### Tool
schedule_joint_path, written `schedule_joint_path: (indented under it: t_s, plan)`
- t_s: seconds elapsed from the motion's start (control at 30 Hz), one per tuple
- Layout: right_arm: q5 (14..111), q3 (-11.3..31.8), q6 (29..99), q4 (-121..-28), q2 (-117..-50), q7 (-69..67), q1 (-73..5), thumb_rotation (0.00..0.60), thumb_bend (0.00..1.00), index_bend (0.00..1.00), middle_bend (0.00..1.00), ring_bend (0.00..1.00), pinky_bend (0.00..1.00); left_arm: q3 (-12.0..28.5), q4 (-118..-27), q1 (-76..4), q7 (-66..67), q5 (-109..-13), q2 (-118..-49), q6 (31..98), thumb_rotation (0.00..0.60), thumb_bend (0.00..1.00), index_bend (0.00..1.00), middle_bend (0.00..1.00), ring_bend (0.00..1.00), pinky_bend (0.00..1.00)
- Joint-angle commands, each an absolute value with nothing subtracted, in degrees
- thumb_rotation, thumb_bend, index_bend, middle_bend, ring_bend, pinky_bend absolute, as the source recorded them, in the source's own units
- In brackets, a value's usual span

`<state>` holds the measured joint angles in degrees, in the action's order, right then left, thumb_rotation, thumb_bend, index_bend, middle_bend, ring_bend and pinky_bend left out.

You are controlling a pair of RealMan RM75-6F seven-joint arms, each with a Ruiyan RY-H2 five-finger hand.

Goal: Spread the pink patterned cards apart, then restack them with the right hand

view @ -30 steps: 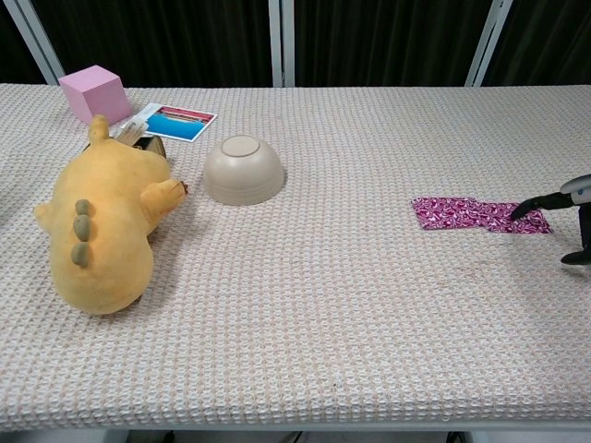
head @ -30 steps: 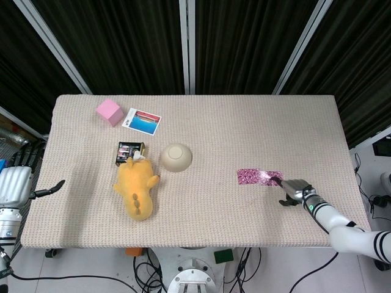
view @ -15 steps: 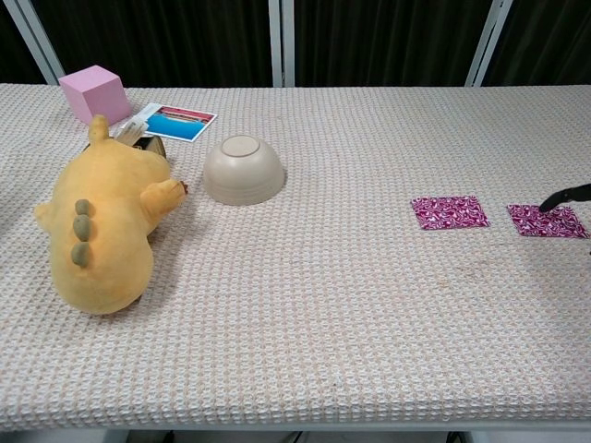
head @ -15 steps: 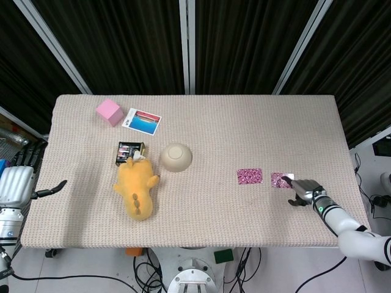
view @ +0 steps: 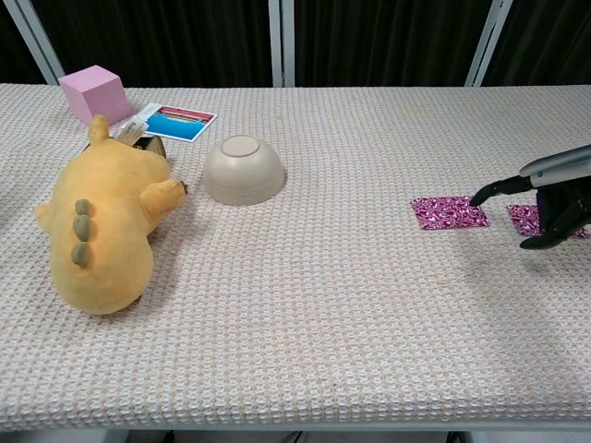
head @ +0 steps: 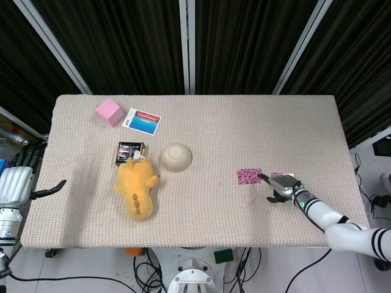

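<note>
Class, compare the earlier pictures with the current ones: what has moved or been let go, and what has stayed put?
The right hand dragged one pink patterned card rightward off the other card, leaving a gap. It has since swung back left, one finger now reaching toward the other card's right edge. The plush toy, bowl, pink cube and left hand stayed put.

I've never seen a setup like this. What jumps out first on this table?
Probably the big yellow plush toy lying on the table's left side, beside an upturned beige bowl. Over on the right, two pink patterned cards lie apart, and the right robot hand hovers over them with one finger stretched toward the nearer-centre card.
</note>
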<state>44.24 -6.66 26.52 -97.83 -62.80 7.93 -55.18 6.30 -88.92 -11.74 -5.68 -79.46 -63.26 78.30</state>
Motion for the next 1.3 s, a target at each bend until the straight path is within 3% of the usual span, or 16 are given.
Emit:
schedule_joint_path:
  t_s: [0.03,0.63,1.3]
  plan:
    - [43.38,-6.83,25.31,-97.04,-63.67,7.91,-56.67,0.6,1.0,0.0,1.0,0.99,0.9,6.31,-88.6,-11.57,-6.21,-79.32,-63.21,78.36,0.274,0.13,0.03,0.04,0.0,0.14]
    - [36.05,-10.86,22.53,-91.86,-68.05,8.01,-64.51,0.6,1.0,0.0,1.0,0.99,0.9,6.29,-87.34,-11.45,-7.5,-79.08,-63.57,77.9,0.269,0.13,0.03,0.04,0.0,0.14]
    - [30.09,-12.62,17.3,-78.99,-74.64,3.61,-72.06,0.6,1.0,0.0,1.0,0.99,0.9,6.31,-84.7,-11.6,-9.45,-78.1,-64.76,76.26,0.273,0.13,0.03,0.04,0.0,0.14]
